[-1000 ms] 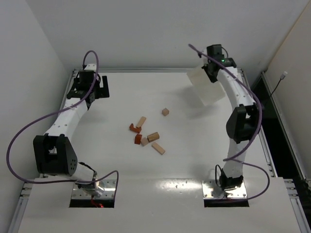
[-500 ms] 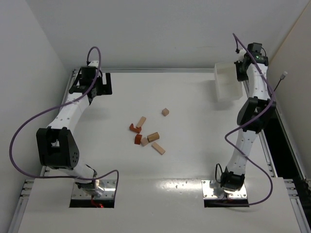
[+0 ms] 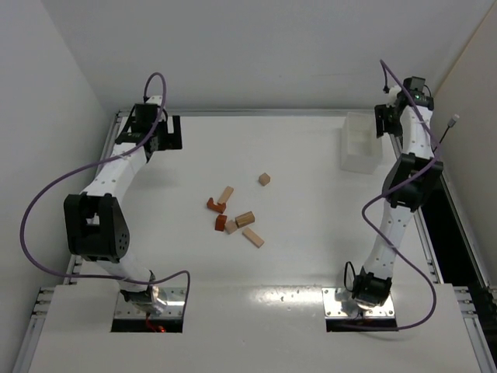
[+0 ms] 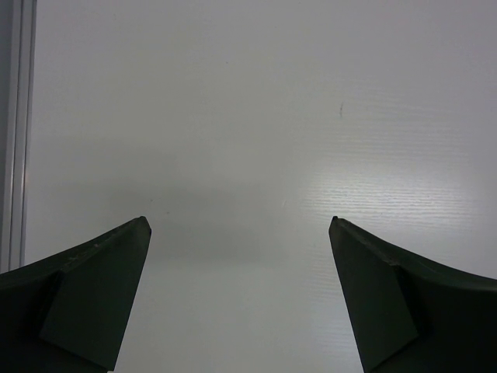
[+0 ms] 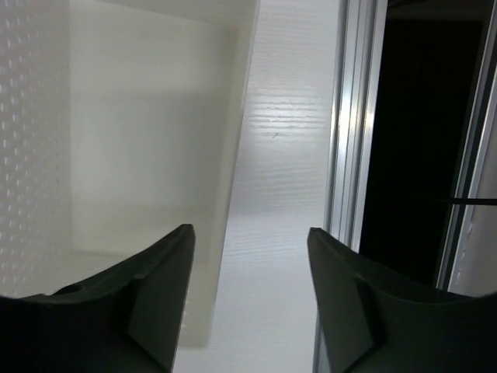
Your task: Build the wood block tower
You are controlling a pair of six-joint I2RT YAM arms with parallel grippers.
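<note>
Jaws of both arms stand apart and hold nothing. The left gripper (image 4: 239, 222) is spread wide over bare surface. The right gripper (image 5: 250, 229) is also parted, with one wall of the white box (image 3: 359, 159) rising loosely between its fingers.

No tower stands yet. The wood blocks (image 3: 245, 218) lie scattered flat about the middle of the surface (image 3: 311, 249), a little toward the left edge. A small tan cube (image 3: 265, 179) sits apart on the far side of the group. A reddish arch piece (image 3: 215, 205) touches or nearly touches a long tan block (image 3: 226, 194). Another reddish piece (image 3: 221, 223) lies tight against its tan neighbours.

They look light, hard and dry, with smooth flat faces, so I judge a gentle pinch will hold them. Each long block is probably best taken across its narrow width at mid-length, and the arch by its flat sides. The crowded ones leave little room for a finger, so the lone cube seems easiest.

The left arm waits at the far left corner, the right at the far right corner by the box.
</note>
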